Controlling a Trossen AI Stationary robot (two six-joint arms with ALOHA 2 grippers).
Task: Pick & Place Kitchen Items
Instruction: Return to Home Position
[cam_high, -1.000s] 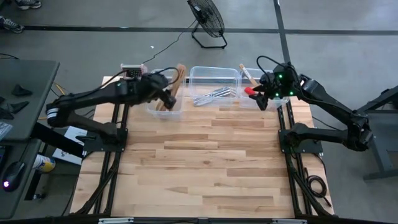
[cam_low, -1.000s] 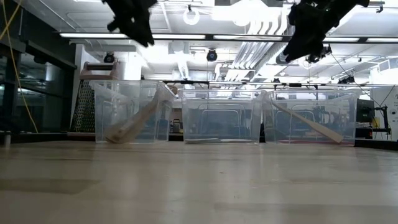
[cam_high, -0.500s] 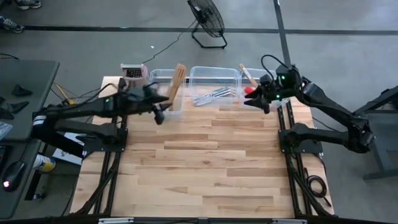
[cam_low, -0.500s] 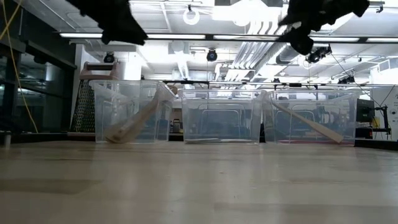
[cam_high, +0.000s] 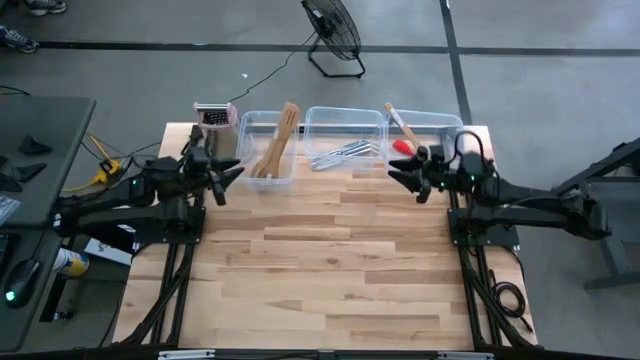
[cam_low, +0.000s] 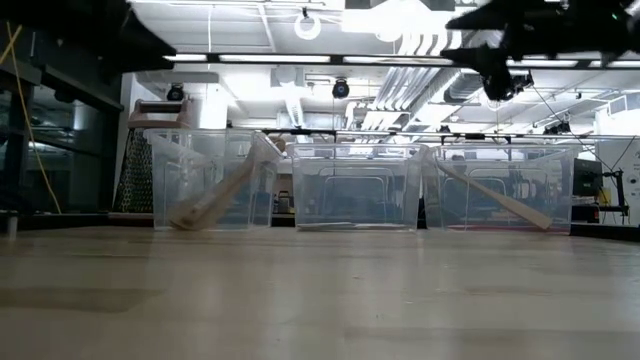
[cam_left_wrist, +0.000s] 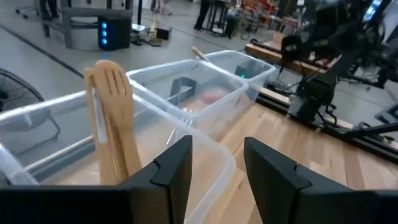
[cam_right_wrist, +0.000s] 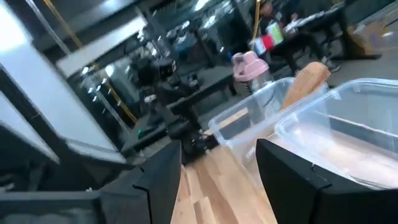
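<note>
Pale wooden spoons (cam_high: 276, 148) lean just left of the middle tub (cam_high: 345, 110), silvery tongs (cam_high: 340, 153) lie inside it, a red spatula (cam_high: 403, 146) lies just right of it, and the left pincer (cam_high: 228, 183) and right pincer (cam_high: 403, 183) gape empty either side of it.

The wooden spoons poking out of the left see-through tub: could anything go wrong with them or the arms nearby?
1. The light wooden spoons lean over the rim of the left clear plastic tub; a knock might tip them out.
2. The open left gripper hangs close by that tub's corner, so a wide swing could bump it.
3. The open right gripper sits similarly near the right clear tub.
</note>
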